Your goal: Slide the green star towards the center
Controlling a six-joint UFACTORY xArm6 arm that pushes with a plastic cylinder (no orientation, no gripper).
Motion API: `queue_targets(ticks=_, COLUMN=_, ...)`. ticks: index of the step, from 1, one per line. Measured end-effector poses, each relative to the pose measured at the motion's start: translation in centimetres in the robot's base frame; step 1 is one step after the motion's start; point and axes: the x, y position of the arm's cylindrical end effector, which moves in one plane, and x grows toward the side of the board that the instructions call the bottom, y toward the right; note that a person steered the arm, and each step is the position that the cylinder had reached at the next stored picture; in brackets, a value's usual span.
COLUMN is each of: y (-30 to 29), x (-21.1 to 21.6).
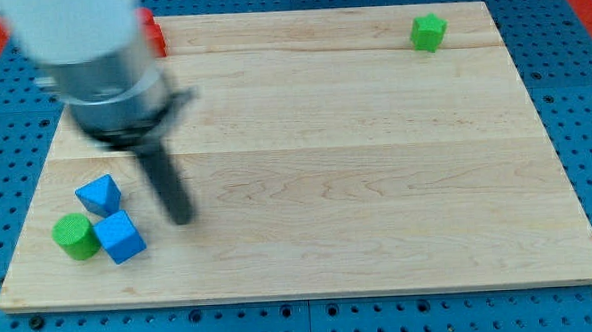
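- I have one camera view onto the wooden board point(306, 166), which rests on a blue perforated base point(573, 84).
- There is no pincer on this arm to call wide, narrow or holding. It ends in a plain dark rod point(165, 182), so no grasp state applies.
- The arm's grey housing point(86, 45) fills the view's top-left corner and looks blurred.
- My tip point(182, 216) sits on the board in the view's lower left, touching no block.
- The green star point(428, 32) lies near the board's top edge toward the view's top right, well apart from my tip and away from the board's middle. Its points are soft at this size, and I read the shape as a star only roughly.
- Nothing touches the green star, which has bare wood on all sides.
- A red block point(153, 34) shows at the board's top-left edge, mostly hidden behind the arm housing. I cannot make out its shape.
- Three blocks cluster at the view's bottom left, just to the left of my tip.
- The upper blue block point(99, 194) is angular. I cannot fix its exact shape.
- The lower blue cube point(118, 237) sits just below it, close to or touching it.
- The green cylinder point(74, 236) stands against the blue cube's left side.
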Motion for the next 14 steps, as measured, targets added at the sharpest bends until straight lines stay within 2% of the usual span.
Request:
queue_targets(ticks=1, y=8.9, x=-1.6)
queue_targets(ticks=3, y=29.7, x=-13.5)
queue_targets(ticks=4, y=35.0, x=-22.1)
queue_targets(ticks=5, y=32.1, x=-30.8)
queue_targets(ticks=6, y=24.3, x=-32.0)
queue_targets(ticks=7, y=24.4, x=-29.4)
queue_targets(ticks=8, y=31.6, x=-29.4)
queue_targets(ticks=9, y=33.9, x=-28.9)
queue_targets(ticks=12, y=21.2, x=-24.2)
queue_targets(ticks=13, y=22.7, x=-24.2)
queue_targets(ticks=14, y=24.0, x=-28.3)
